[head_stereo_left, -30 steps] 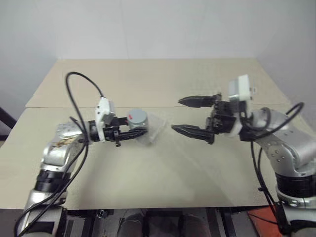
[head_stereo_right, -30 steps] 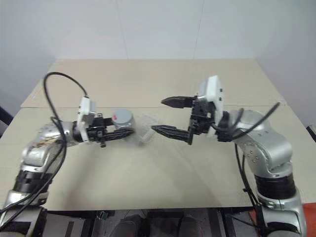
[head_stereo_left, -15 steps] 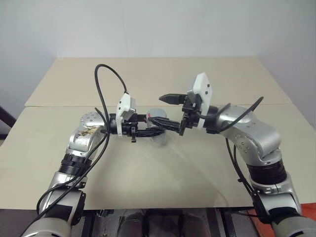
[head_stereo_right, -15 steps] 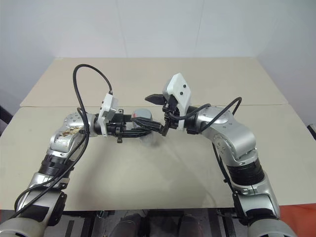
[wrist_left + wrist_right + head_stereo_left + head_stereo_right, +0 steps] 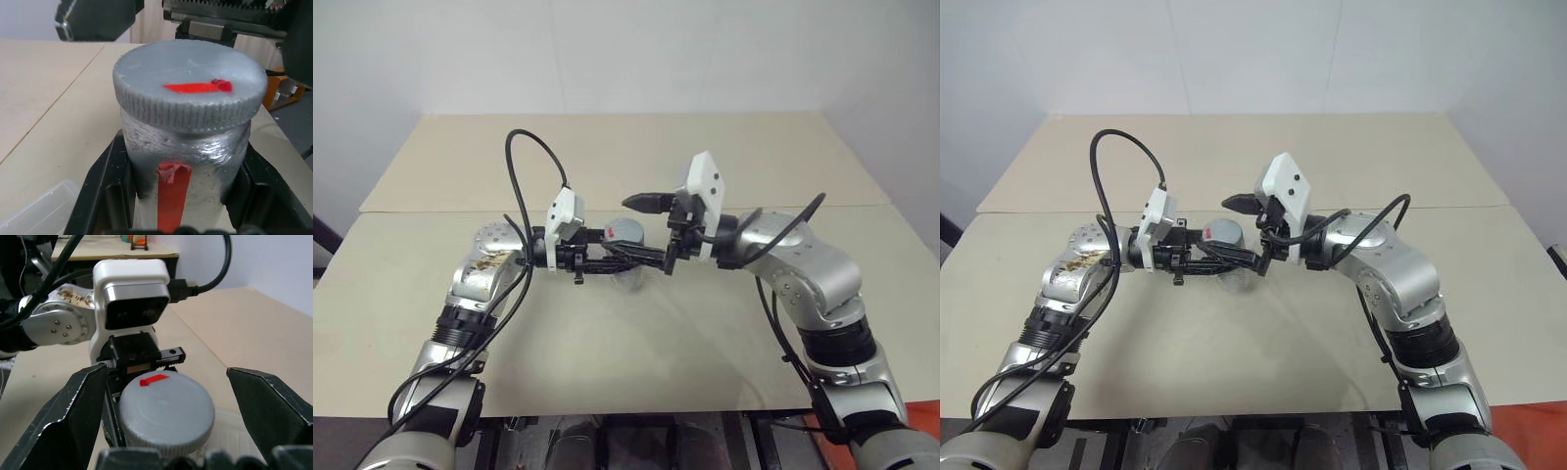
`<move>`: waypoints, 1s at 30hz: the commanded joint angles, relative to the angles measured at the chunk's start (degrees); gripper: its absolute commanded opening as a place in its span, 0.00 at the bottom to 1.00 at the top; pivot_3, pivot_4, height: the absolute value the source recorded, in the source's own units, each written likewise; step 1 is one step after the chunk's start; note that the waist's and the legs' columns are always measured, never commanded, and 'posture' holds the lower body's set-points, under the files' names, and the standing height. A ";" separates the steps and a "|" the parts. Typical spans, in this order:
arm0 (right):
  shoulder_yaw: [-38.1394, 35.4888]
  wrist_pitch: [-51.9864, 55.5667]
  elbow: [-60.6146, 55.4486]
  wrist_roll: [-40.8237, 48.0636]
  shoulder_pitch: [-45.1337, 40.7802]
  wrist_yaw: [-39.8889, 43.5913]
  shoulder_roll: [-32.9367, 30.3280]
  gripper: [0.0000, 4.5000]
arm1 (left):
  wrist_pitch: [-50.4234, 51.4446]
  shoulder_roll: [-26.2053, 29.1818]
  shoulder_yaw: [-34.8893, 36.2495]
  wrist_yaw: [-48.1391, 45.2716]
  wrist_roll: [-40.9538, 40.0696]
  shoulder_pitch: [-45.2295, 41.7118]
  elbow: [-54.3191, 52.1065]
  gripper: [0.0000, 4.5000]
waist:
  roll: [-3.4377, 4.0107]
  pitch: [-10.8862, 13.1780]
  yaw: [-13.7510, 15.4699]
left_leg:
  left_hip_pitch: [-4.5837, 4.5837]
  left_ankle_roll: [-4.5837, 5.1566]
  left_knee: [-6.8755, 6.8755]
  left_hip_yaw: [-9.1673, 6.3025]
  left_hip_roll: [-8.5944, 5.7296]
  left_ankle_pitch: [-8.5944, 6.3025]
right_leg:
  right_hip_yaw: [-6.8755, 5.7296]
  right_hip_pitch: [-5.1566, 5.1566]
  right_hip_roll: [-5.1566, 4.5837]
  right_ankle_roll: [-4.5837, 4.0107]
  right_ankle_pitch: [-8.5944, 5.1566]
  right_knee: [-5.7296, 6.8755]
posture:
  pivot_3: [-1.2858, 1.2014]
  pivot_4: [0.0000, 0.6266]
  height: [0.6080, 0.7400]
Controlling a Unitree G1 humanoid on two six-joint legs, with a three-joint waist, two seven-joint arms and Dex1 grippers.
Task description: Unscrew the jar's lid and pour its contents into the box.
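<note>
My left gripper (image 5: 607, 258) is shut on the jar (image 5: 186, 152), a small clear cylinder with a red stripe, and holds it above the table. Its black fingers (image 5: 105, 196) clamp the body below the lid (image 5: 190, 85), a ribbed grey cap with a red mark. My right gripper (image 5: 636, 231) is open and level, one finger on each side of the lid (image 5: 166, 406) without touching it. The translucent box (image 5: 632, 280) lies on the table just under the jar. The contents are hidden.
The beige table (image 5: 607, 352) has bare surface all around the arms. A seam (image 5: 431, 211) runs across it behind the grippers. A black cable (image 5: 524, 171) loops up from my left wrist.
Both arms have come together over the table's middle. My right gripper moved left until its open fingers straddle the lid. In the last half second little has moved.
</note>
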 commanded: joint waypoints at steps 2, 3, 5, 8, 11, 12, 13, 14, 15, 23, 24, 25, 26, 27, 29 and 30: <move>0.20 -0.32 0.18 -1.44 -1.32 0.31 0.40 1.00 | -1.46 0.09 1.08 -0.20 0.14 -2.11 -0.26 0.44 | 0.00 0.00 0.00 | 0.00 0.00 0.00 0.00 0.00 0.00 | 0.00 0.00 0.00 0.00 0.00 0.00 | 0.52 0.24 1.00; 0.25 -0.41 0.57 -1.78 -1.41 0.33 0.50 1.00 | -1.55 0.09 1.15 -0.15 0.17 -2.20 -0.13 0.44 | 0.00 0.00 0.00 | 0.00 0.00 0.00 0.00 0.00 0.00 | 0.00 0.00 0.00 0.00 0.00 0.00 | 0.52 0.24 1.00; 0.11 -0.56 1.31 -2.25 -1.57 0.29 0.83 0.92 | -1.86 0.14 1.15 -0.20 0.27 -2.27 0.00 0.44 | 0.00 0.00 -0.03 | 0.00 0.00 0.00 0.00 0.00 0.00 | 0.00 0.00 0.00 0.00 0.00 0.00 | 0.52 0.24 1.00; -0.44 -0.74 1.55 -2.46 -1.56 0.60 1.38 0.72 | -2.07 0.37 1.06 -0.46 0.29 -2.00 -0.30 0.44 | 0.00 0.00 -0.17 | 0.00 0.00 -0.01 0.00 0.00 0.00 | 0.00 -0.01 0.00 0.00 0.00 0.00 | 0.52 0.24 1.00; -1.30 -1.27 1.54 -2.01 -1.58 1.18 1.63 0.61 | -2.19 0.41 1.03 -0.65 0.36 -1.80 -0.47 0.44 | 0.00 0.00 -0.17 | 0.00 0.00 0.00 0.00 0.00 0.00 | 0.00 0.00 0.00 0.00 0.00 0.00 | 0.52 0.24 1.00; -1.72 -1.45 1.52 -1.59 -1.59 1.56 1.68 0.61 | -2.28 0.43 0.96 -0.85 0.37 -1.76 -0.50 0.44 | 0.00 0.00 -0.17 | 0.00 -0.01 0.00 0.00 0.00 0.00 | 0.00 0.00 0.00 0.00 0.00 0.00 | 0.52 0.24 1.00; -2.20 -1.79 1.53 -1.10 -1.55 2.09 1.77 0.61 | -2.34 0.46 0.87 -1.15 0.33 -1.74 -0.52 0.44 | 0.00 0.00 -0.18 | 0.00 -0.01 0.00 0.00 -0.01 0.00 | -0.01 0.00 0.00 0.00 0.00 0.00 | 0.52 0.24 1.00; -2.79 -2.65 1.71 -0.49 -1.46 3.24 1.82 0.61 | -2.44 0.52 0.75 -1.77 0.21 -1.84 -0.39 0.44 | 0.00 0.00 -0.19 | 0.00 -0.01 0.00 -0.01 0.00 0.00 | 0.00 0.00 0.00 0.00 0.00 0.00 | 0.52 0.24 1.00; -3.19 -3.43 2.21 0.25 -1.55 5.19 1.67 0.61 | -2.65 0.62 0.63 -2.71 -0.01 -2.06 -0.16 0.44 | 0.00 0.00 -0.20 | 0.00 -0.01 0.00 0.00 0.00 0.01 | 0.00 0.00 0.00 0.00 0.00 0.00 | 0.52 0.24 1.00; -2.05 -12.58 18.98 6.61 -8.45 39.90 0.03 0.61 | -4.06 1.07 -0.10 -15.40 -3.73 -5.18 0.67 0.44 | 0.00 0.00 -0.52 | 0.02 0.00 0.03 0.00 0.00 0.01 | 0.00 0.03 0.04 0.01 0.00 -0.01 | 0.52 0.24 1.00; -1.58 -13.14 22.17 6.76 -10.23 43.73 0.62 0.61 | -4.46 1.41 -0.83 -16.51 -4.34 -5.60 0.50 0.44 | 0.00 0.00 -0.69 | 0.02 0.00 0.04 -0.01 0.00 0.01 | 0.00 0.04 0.05 0.01 0.00 -0.01 | 0.52 0.24 1.00; -1.06 -13.83 24.64 6.70 -11.62 46.66 1.04 0.61 | -4.61 1.73 -1.48 -17.06 -4.92 -5.94 0.37 0.44 | 0.00 0.00 -0.74 | 0.02 0.00 0.05 0.01 0.00 0.01 | 0.01 0.03 0.05 0.00 0.00 0.00 | 0.52 0.24 1.00; 0.49 -15.36 26.78 7.63 -12.88 48.25 0.74 0.61 | -4.57 2.09 -2.22 -17.24 -5.59 -6.39 0.25 0.44 | 0.00 0.00 -0.83 | 0.03 0.00 0.05 0.00 0.01 0.01 | 0.02 0.03 0.05 0.00 0.00 0.01 | 0.52 0.24 1.00; 2.12 -16.62 28.75 8.58 -14.04 48.96 0.47 0.61 | -4.68 2.52 -3.07 -17.24 -6.29 -6.79 0.05 0.44 | 0.00 0.00 -0.96 | 0.03 0.00 0.05 0.00 0.02 0.01 | 0.03 0.03 0.05 0.00 0.00 0.02 | 0.52 0.24 1.00; 4.39 -19.28 32.76 8.82 -16.09 49.16 0.76 0.61 | -5.23 3.14 -4.35 -17.24 -7.04 -7.38 0.01 0.44 | 0.01 0.00 -1.09 | 0.03 0.00 0.04 0.00 0.03 0.01 | 0.03 -0.01 0.05 0.00 0.01 0.04 | 0.52 0.24 1.00; 5.07 -20.39 34.62 8.51 -17.00 49.16 1.16 0.61 | -5.49 3.25 -4.64 -17.24 -7.11 -7.53 0.13 0.44 | 0.01 0.00 -1.10 | 0.03 0.00 0.04 0.02 0.03 0.01 | 0.05 -0.04 0.05 0.00 0.01 0.07 | 0.52 0.24 1.00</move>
